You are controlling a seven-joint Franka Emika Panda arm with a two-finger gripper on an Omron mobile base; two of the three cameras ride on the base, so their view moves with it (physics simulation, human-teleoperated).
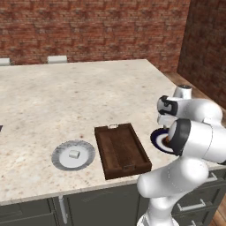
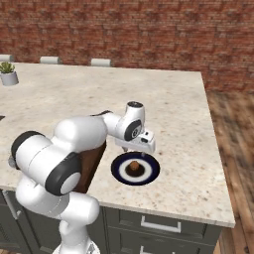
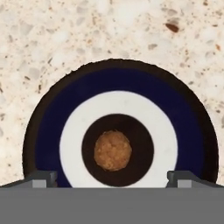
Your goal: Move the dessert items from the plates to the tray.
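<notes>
Brown ball of dessert (image 3: pixel 113 150) sits at the centre of the round, dark-blue-rimmed plate (image 3: pixel 43 127), the robot's tool (image 3: pixel 112 177) poised directly above it with tips spread wide and holding nothing.

The wide spread looks meant to straddle the ball for a pick. The hand view gives the alignment; the right base view places the tool (image 2: pixel 133 149) clear above the plate (image 2: pixel 149 171). The left base view adds the dark brown wooden tray (image 1: pixel 122 150) beside it and, beyond, the white cube (image 1: pixel 73 154) on the ribbed light grey plate (image 1: pixel 73 155), all on the speckled stone table (image 1: pixel 66 97).
</notes>
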